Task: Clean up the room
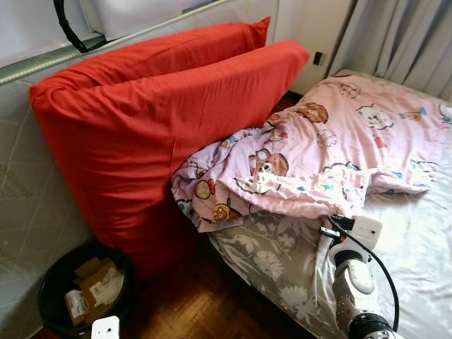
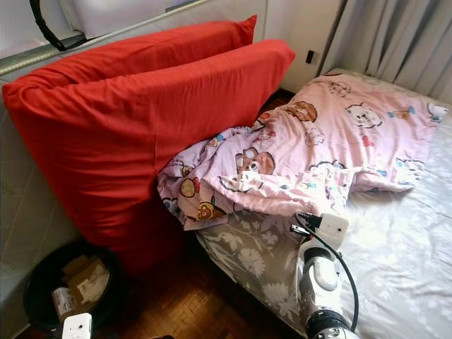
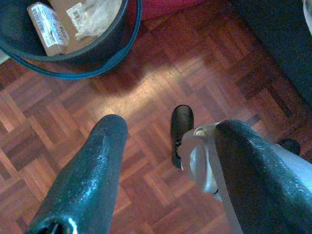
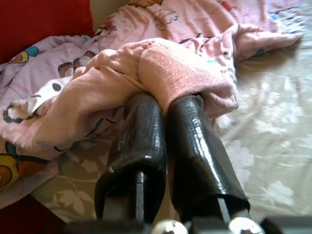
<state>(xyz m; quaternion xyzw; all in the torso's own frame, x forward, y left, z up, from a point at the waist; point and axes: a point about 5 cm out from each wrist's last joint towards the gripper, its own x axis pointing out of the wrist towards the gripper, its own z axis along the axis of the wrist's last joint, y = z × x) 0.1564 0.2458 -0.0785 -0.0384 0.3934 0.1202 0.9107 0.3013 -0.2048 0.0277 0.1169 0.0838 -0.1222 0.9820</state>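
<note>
Soft printed cloth blanket; matt red cloth pillow; glossy wood parquet floor; smooth dark plastic bin holding cardboard.

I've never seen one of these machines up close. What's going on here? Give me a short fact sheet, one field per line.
Place: bedroom with wood parquet floor
Bed: floral grey-white sheet
Right claw: shut on the pink cartoon-print blanket, at its near edge
Left claw: open, over the floor, idle
Beside the bed: one large folded red cushion leaning on the wall
Black round bin: holds cardboard scraps
</note>
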